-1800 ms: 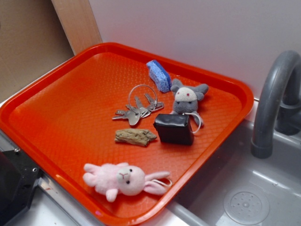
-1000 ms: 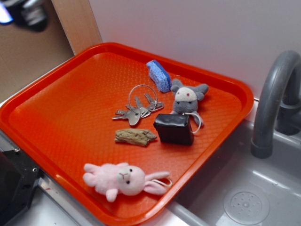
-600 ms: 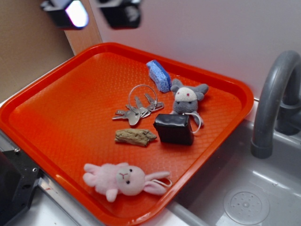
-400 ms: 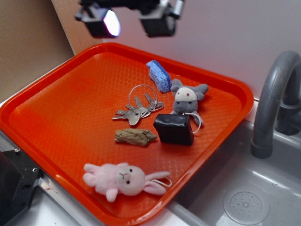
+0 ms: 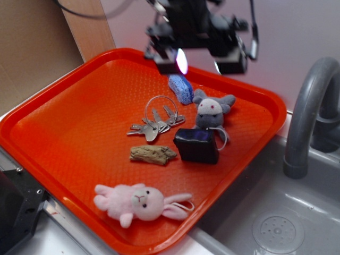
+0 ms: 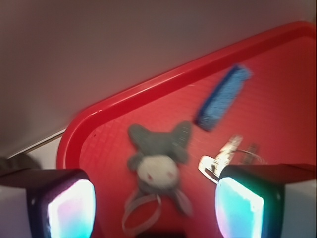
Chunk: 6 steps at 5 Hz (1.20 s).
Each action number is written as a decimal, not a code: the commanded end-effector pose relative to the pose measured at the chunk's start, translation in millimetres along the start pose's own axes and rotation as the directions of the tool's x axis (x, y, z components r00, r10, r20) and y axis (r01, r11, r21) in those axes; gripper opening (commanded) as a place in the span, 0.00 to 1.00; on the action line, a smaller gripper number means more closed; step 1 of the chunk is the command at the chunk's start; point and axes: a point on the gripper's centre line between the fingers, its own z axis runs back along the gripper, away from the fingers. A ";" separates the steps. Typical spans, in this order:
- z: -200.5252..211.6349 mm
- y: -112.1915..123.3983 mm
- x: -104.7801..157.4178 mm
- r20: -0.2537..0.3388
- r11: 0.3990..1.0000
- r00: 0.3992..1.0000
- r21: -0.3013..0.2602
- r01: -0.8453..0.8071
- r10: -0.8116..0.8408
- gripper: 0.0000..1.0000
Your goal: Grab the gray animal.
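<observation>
The gray animal (image 5: 211,111), a small gray plush toy with a white face, red eyes and two splayed ears, lies right of centre in the exterior frame on the orange plastic tray (image 5: 79,117), its white string loop (image 6: 141,212) trailing toward the bottom of my wrist view. My gripper (image 5: 201,57) hangs in the upper middle of the frame, above the toy and apart from it, with the fingers (image 6: 62,206) spread wide and nothing between them. A blue sponge (image 5: 180,88) sits just left of the toy, a ring of metal keys (image 5: 154,122) lower left, a black box (image 5: 196,145) touching it below, though motion blur softens that edge.
</observation>
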 end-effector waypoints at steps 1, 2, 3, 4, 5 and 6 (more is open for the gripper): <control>-61.7 8.1 7.6 -0.007 0.997 0.999 0.069 0.034 -0.034 1.00; -83.2 15.3 -0.1 -0.045 0.995 0.997 0.065 0.070 -0.067 0.00; -80.5 13.8 -7.1 -0.039 0.993 0.994 0.051 0.102 -0.100 0.00; -43.8 12.1 1.6 -0.049 0.990 0.989 -0.001 0.142 -0.142 0.00; 4.0 9.8 14.7 -0.134 0.968 0.959 -0.026 0.249 -0.250 0.00; 42.6 22.9 23.6 -0.167 0.945 0.930 -0.053 0.323 -0.327 0.00</control>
